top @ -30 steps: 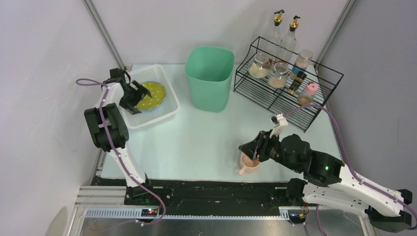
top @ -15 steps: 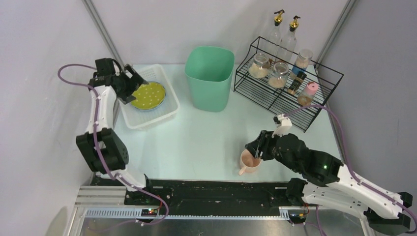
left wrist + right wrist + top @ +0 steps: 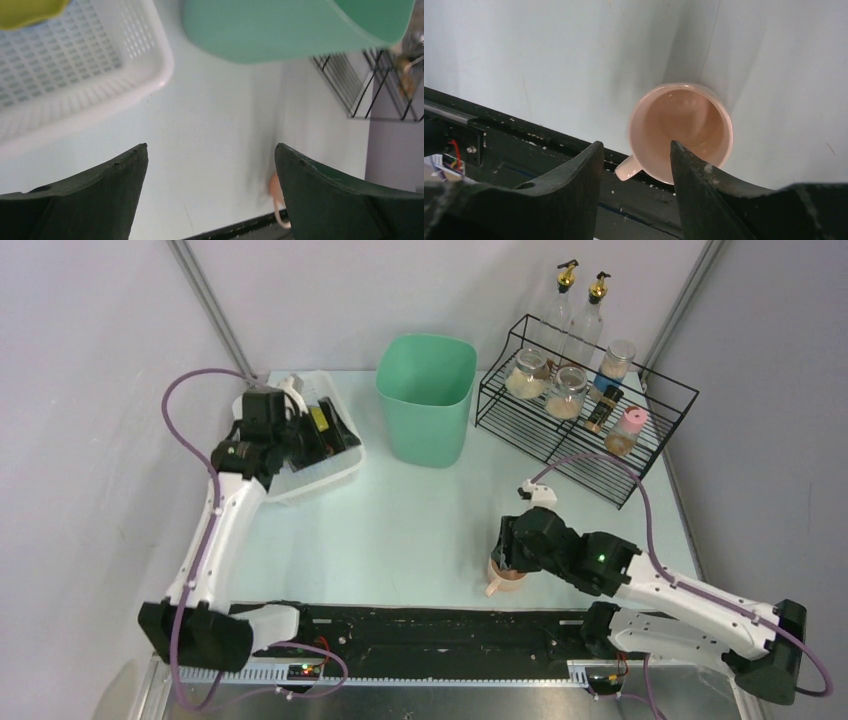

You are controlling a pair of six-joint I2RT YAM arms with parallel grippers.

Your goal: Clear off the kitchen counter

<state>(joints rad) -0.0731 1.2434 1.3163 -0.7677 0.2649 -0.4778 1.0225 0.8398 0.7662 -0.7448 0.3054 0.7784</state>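
Note:
The pale kitchen counter (image 3: 400,525) holds a pink mug (image 3: 505,572) near its black front rail. The mug stands upright and empty in the right wrist view (image 3: 681,125), handle toward the rail. My right gripper (image 3: 507,552) is just above it, open (image 3: 635,146). One finger is over the mug's inside and the other is outside its handle side; I cannot tell if they touch. My left gripper (image 3: 335,428) is open and empty (image 3: 210,155) over the right edge of the white basket (image 3: 300,478). A yellow plate (image 3: 30,7) lies in the basket.
A mint-green bin (image 3: 426,395) stands at the back centre. A black wire rack (image 3: 585,430) with jars and bottles stands at the back right. The left wrist view shows the basket (image 3: 75,75), the bin (image 3: 295,27) and the far mug (image 3: 274,186).
My left arm has risen and its gripper has moved right, from over the yellow plate to the basket's right edge. My right gripper has lowered over the mug.

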